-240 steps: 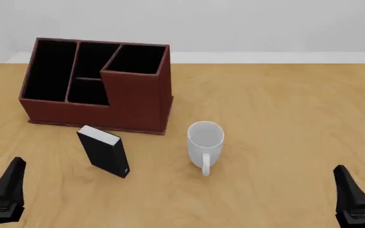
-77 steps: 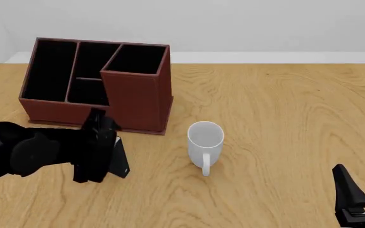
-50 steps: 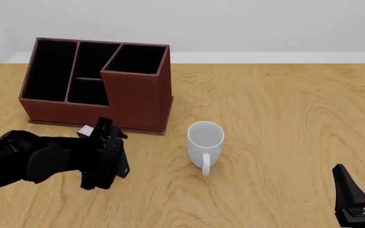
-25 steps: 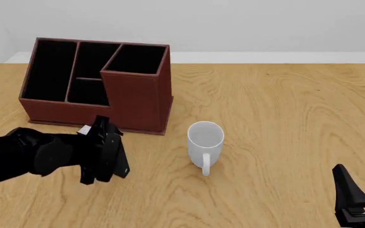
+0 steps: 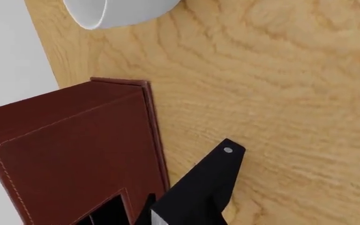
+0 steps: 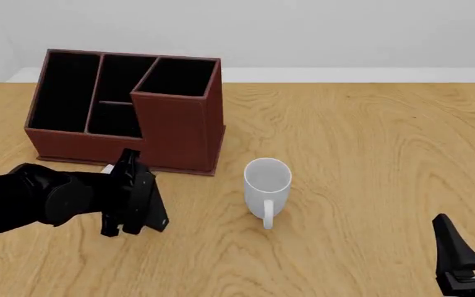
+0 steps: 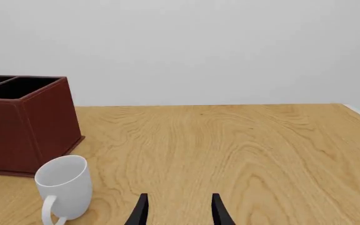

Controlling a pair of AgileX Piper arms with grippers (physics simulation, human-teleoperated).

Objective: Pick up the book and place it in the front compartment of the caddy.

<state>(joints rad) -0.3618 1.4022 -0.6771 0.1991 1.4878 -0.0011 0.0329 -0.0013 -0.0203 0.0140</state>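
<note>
The black book (image 6: 158, 216) stands on the table just in front of the caddy (image 6: 180, 133). My left gripper (image 6: 138, 198) covers most of it, with fingers on both sides. How firmly they press is hidden. In the left wrist view the book's spine (image 5: 198, 187) with its white mark fills the lower middle, next to the caddy's red-brown wall (image 5: 73, 150). The front compartment (image 6: 115, 121) is the small low cell behind the book. My right gripper (image 6: 472, 250) hangs open and holding nothing at the near right, also seen in its own wrist view (image 7: 178, 213).
A white mug (image 6: 268, 182) stands to the right of the book, handle toward me; it also shows in the wrist views (image 5: 120, 9) (image 7: 64, 185). The caddy's tall corner section (image 7: 42, 117) is closest to the mug. Bare wooden table (image 6: 370, 154) stretches to the right.
The left arm has come in from the near left and set its gripper around the book, then shifted only slightly. The book stands where it stood. The right arm has not moved.
</note>
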